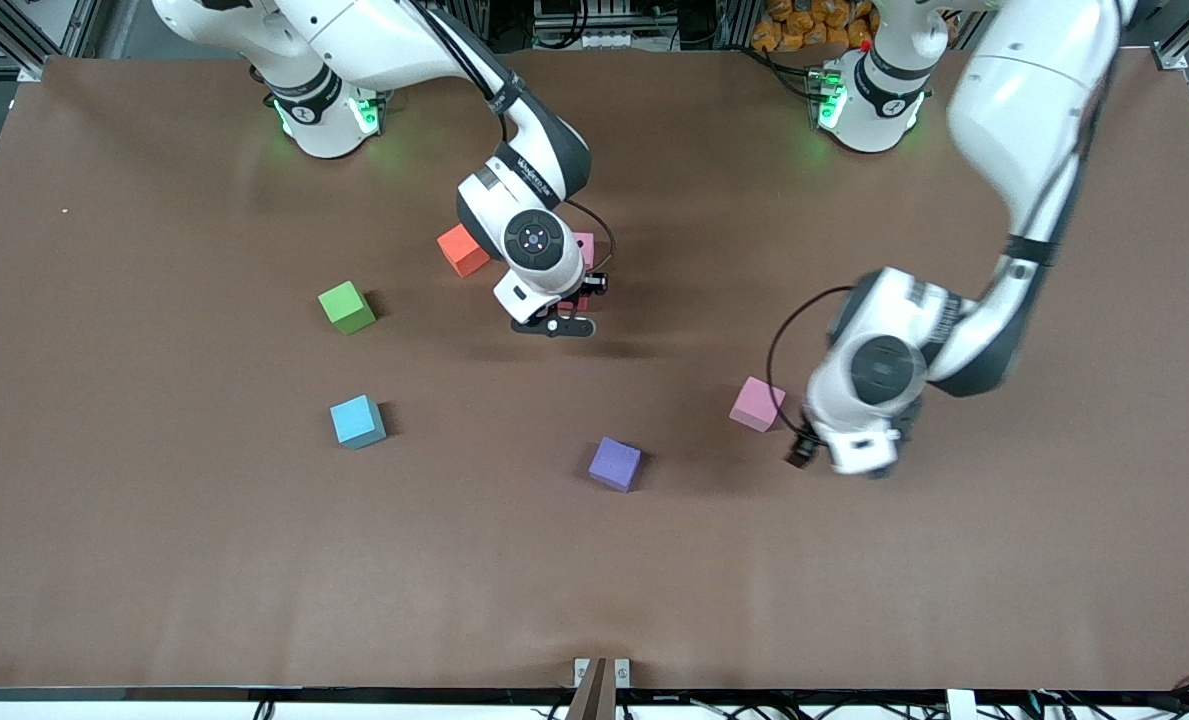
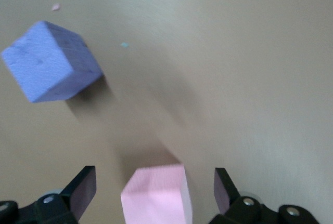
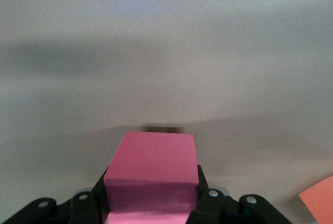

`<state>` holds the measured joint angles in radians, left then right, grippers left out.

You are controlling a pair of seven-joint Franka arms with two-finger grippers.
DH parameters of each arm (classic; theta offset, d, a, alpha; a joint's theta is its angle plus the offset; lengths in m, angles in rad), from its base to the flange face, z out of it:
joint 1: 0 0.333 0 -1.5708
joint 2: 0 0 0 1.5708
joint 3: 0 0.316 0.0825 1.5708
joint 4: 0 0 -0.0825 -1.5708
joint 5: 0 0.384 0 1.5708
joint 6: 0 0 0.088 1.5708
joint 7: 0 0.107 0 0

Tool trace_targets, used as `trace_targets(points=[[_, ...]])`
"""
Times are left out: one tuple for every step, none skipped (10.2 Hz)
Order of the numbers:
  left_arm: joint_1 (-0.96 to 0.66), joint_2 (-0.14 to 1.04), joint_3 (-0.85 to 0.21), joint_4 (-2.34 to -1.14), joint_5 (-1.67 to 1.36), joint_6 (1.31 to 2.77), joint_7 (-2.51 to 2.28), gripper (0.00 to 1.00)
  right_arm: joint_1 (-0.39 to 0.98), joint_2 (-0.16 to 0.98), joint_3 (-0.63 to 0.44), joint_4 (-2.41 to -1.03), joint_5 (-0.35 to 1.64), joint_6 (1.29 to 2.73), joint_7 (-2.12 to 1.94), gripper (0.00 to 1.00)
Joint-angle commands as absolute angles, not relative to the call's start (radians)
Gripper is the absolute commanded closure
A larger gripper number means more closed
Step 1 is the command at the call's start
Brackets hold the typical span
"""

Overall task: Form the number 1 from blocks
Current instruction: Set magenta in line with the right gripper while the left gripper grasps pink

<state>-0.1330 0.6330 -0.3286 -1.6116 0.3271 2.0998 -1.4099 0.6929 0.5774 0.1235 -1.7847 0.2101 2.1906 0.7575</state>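
Nearest to the front camera, the purple block [image 1: 615, 463] is found lying free on the table [image 1: 154, 560].

The left gripper [image 2: 154, 180] is seen spread wide and empty. One pink block [image 1: 757, 403], a little farther from the camera than the purple one and toward the left arm's end, is framed between the fingers in the left wrist view but is not yet touched.

The right gripper [image 3: 151, 195] is clamped on the red block [image 3: 151, 169], which is carried low over the middle of the table. Close by it, the orange block [image 1: 464, 250] and the second pink block [image 1: 583, 247], partly hidden by the wrist, are noted.

A green cube [image 1: 346, 306] and a light blue cube [image 1: 358, 421] are set well apart toward the right arm's end and are not required.

The step in hand is judged to be the pickup of the pink block by the left arm. The block is seen turned slightly against the fingers. The wrist should be squared to two flat faces, the block centred and the descent completed before closing, so that the foam is not nudged aside. The numeral is judged barely begun.
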Motion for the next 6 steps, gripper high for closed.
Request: trace_targets(points=[[-0.13, 0.62, -0.363, -1.626, 0.354, 2.102, -1.125, 0.0, 0.704, 0.566, 0.118, -1.801, 0.198, 2.203, 0.784, 1.0], [-0.138, 0.627, -0.379, -1.625, 0.354, 2.102, -1.029, 0.0, 0.709, 0.568, 0.118, -1.801, 0.195, 2.204, 0.782, 1.0], [-0.143, 0.627, -0.391, -1.626, 0.354, 2.102, -0.896, 0.0, 0.716, 0.571, 0.117, -1.801, 0.195, 2.207, 0.782, 1.0], [-0.141, 0.624, -0.417, -1.625, 0.353, 2.092, -0.745, 0.0, 0.721, 0.574, 0.117, -1.801, 0.189, 2.215, 0.782, 0.88], [-0.134, 0.621, -0.44, -1.623, 0.341, 2.068, -0.618, 0.0, 0.721, 0.574, 0.117, -1.801, 0.184, 2.217, 0.782, 0.35], [-0.127, 0.612, -0.455, -1.623, 0.331, 2.045, -0.48, 0.0, 0.722, 0.574, 0.117, -1.801, 0.18, 2.217, 0.782, 0.0]])
